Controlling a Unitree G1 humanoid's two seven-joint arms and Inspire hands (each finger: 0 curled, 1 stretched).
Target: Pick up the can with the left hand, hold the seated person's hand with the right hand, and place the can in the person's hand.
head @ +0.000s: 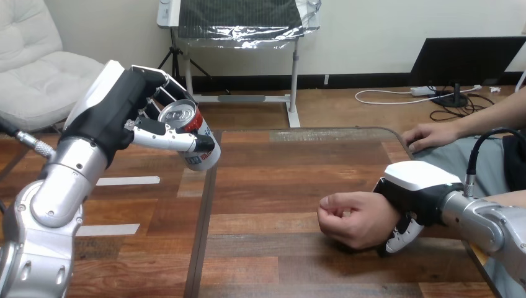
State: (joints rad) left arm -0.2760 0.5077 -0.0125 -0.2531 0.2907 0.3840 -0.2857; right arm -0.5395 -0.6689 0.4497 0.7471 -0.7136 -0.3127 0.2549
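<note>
- can in the left hand: silver top; red, white and blue side.
- left hand: black, white shell.
- right hand round the person's wrist: black, white shell.
- table under both hands: brown wood grain.

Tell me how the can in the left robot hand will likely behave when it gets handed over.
The can, tilted in the left robot hand, looks like smooth metal, so probably slippery. Being a cylinder, it would likely roll if laid sideways. The person's nearer hand is fisted, so it probably couldn't settle there yet.
</note>
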